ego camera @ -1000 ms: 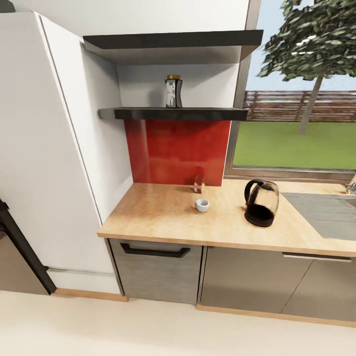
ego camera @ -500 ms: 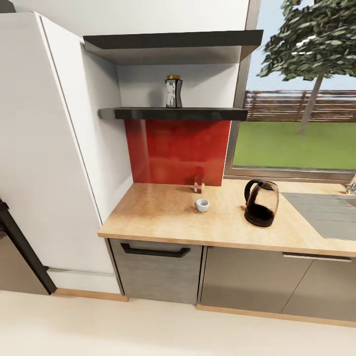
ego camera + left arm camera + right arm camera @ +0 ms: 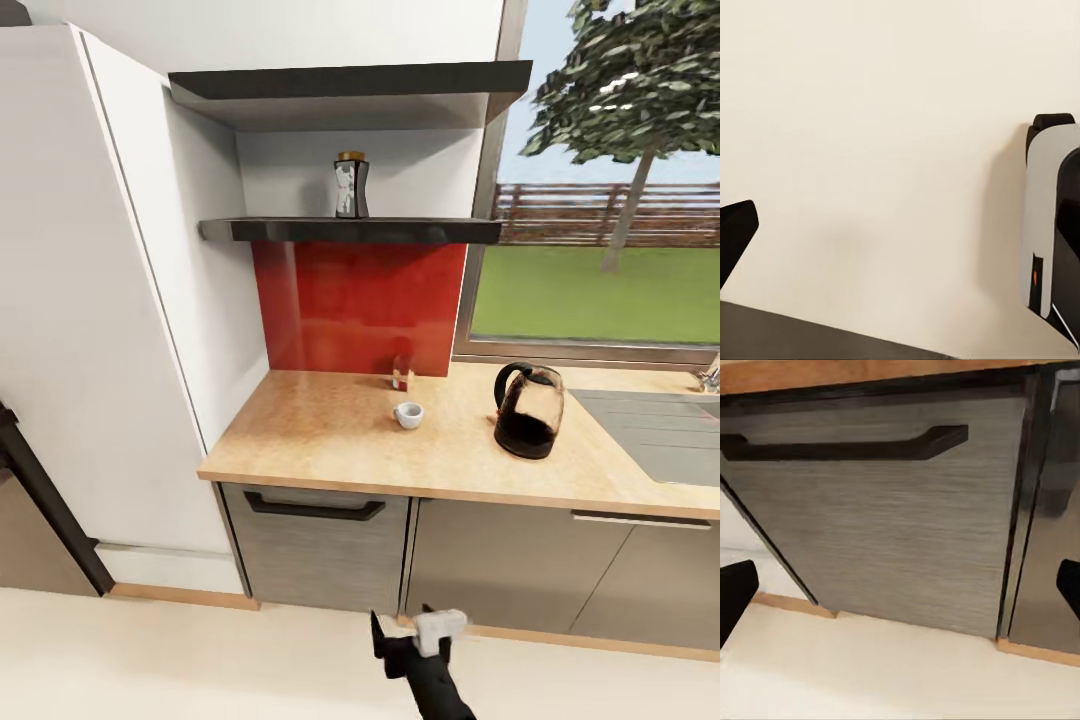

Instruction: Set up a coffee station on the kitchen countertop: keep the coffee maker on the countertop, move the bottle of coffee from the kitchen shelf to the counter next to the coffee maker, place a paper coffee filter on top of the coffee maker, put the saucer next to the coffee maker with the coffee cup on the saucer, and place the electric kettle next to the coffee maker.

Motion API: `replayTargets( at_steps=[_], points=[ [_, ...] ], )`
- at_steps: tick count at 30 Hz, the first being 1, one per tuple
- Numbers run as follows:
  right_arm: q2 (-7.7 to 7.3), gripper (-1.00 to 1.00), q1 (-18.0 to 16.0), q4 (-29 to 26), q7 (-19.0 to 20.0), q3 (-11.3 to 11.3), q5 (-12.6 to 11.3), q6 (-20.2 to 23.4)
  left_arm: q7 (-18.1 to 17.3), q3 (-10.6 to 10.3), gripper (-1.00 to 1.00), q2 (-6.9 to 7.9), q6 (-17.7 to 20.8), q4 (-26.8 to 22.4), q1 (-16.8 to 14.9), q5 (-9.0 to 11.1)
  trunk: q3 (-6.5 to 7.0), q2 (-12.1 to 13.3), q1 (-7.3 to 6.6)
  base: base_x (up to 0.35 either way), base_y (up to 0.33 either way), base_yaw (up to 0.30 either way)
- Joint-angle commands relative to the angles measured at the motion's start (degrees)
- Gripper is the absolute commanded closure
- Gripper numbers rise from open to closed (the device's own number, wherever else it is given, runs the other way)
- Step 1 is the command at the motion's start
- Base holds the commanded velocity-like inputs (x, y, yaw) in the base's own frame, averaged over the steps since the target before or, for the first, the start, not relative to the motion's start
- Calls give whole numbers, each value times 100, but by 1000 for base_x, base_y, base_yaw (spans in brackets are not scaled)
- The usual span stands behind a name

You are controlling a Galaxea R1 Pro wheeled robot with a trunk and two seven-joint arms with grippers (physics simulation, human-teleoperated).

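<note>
little of the task is judged done. the bottle of coffee [image 3: 351,185] is seen on the kitchen shelf [image 3: 350,231]; the coffee cup [image 3: 408,415] and electric kettle [image 3: 528,411] stand apart on the counter [image 3: 320,430]. the right end effector [image 3: 418,634] is held wide open, empty; the left's fingers are spread over bare floor.

Bright, even daylight comes from the window [image 3: 600,250] at far right; the red backsplash [image 3: 355,305] shows soft glare, shadows are faint, and the renders are slightly soft.
</note>
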Motion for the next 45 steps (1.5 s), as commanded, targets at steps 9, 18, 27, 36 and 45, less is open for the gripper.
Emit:
replayTargets(
  at_steps=[9, 18, 27, 36, 45],
  points=[
    [43, -100, -223, -2087, -230, 1067, 3, 616, -4, -45, -100, -32, -25, 16, 196, 17, -13, -12, 3, 0, 0, 0],
    [43, -100, -3692, -2230, -1103, 1143, -32, 782, -3, -34, -100, -58, -31, 16, 330, 26, -13, -12, 3, 0, 0, 0],
    [43, -100, -6248, -1774, -1814, 1135, -531, 2046, -3, -23, -100, -102, -38, 16, 521, 67, -13, -12, 3, 0, 0, 0],
    [43, -100, -7767, 572, -2332, 1111, -1108, 2225, 9, -3, -100, -135, -34, 16, 633, 69, -13, -12, 3, 0, 0, 0],
    [43, -100, -8988, 2292, -2347, 1107, -1192, 2230, 14, 7, -100, -132, -30, 16, 705, 75, -13, -12, 3, 0, 0, 0]
  ],
)
